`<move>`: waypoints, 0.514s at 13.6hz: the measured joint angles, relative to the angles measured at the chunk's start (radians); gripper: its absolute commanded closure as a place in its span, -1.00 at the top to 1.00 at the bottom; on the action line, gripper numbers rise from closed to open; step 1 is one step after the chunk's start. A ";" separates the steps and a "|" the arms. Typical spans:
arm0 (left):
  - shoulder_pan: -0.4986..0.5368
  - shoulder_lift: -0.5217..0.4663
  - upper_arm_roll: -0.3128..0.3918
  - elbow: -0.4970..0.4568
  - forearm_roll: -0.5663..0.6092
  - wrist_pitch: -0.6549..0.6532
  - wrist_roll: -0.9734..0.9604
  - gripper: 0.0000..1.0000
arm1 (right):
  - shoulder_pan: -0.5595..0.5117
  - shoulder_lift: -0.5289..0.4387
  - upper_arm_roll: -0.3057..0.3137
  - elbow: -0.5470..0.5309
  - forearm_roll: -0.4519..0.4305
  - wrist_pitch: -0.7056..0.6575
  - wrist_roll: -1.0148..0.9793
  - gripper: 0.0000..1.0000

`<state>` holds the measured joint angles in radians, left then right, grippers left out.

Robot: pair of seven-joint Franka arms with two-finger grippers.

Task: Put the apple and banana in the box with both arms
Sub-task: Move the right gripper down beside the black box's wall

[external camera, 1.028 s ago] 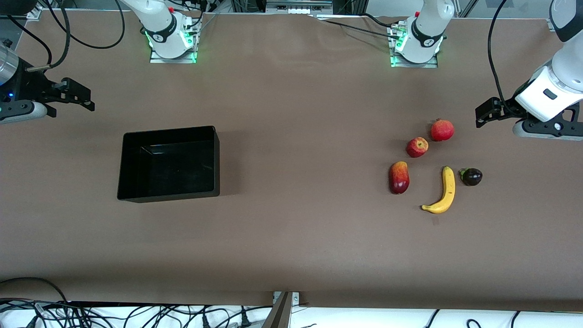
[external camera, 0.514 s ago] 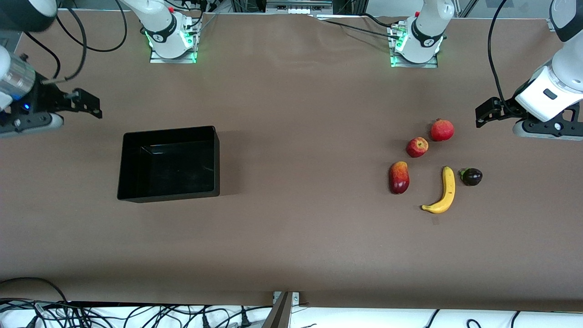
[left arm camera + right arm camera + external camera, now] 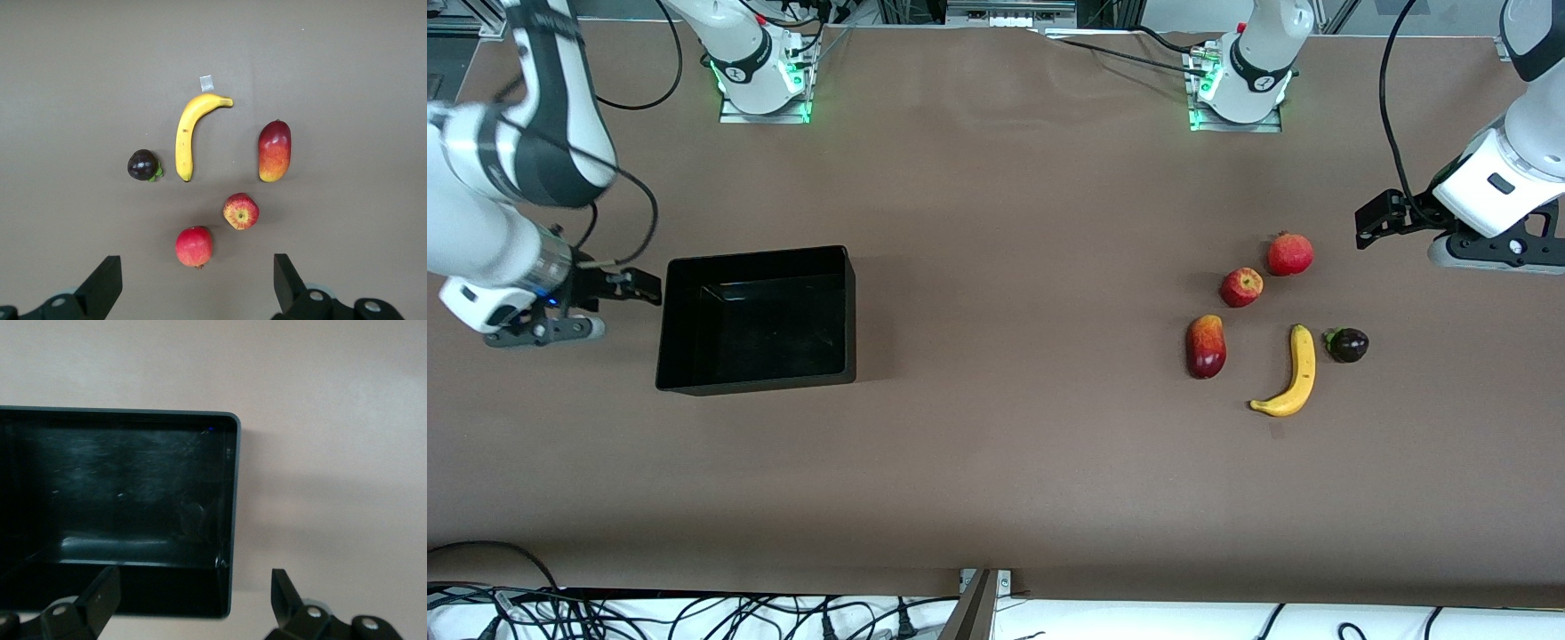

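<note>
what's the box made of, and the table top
Box: looks like glossy black plastic; its floor shows pale reflections in the right wrist view. Table: covered by a matte brown sheet, maybe paper or fabric, with faint creases and no glare.

Quick count on the desk (image 3: 996,462): one box (image 3: 671,356), five fruits total. That's one banana (image 3: 1300,373), one apple (image 3: 1241,287), one rounder red fruit (image 3: 1289,254), one long red-yellow fruit (image 3: 1206,346), one dark purple fruit (image 3: 1348,345).

**Bystander fruit on the brown surface**

A round red fruit with a crown tip (image 3: 1289,254) lies farthest from the front camera; an elongated red-yellow fruit (image 3: 1206,346) sits nearer; a small dark purple fruit (image 3: 1347,344) rests toward the left arm's end.
</note>
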<state>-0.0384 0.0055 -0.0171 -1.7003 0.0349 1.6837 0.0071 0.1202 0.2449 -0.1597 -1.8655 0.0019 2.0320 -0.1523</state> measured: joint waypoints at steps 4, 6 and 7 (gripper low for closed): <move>0.000 0.001 0.000 0.001 0.000 -0.001 0.000 1.00 | -0.027 0.140 -0.006 -0.036 0.019 0.130 0.000 1.00; 0.000 0.001 0.000 0.001 0.000 -0.001 0.000 1.00 | -0.032 0.188 -0.006 -0.059 0.038 0.194 0.000 0.80; 0.000 0.001 0.000 0.001 0.000 -0.001 0.000 1.00 | -0.034 0.197 -0.006 -0.081 0.040 0.221 0.000 0.71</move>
<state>-0.0383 0.0061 -0.0171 -1.6992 0.0349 1.6827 0.0071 0.0864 0.4421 -0.1658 -1.9460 0.0421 2.2530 -0.1520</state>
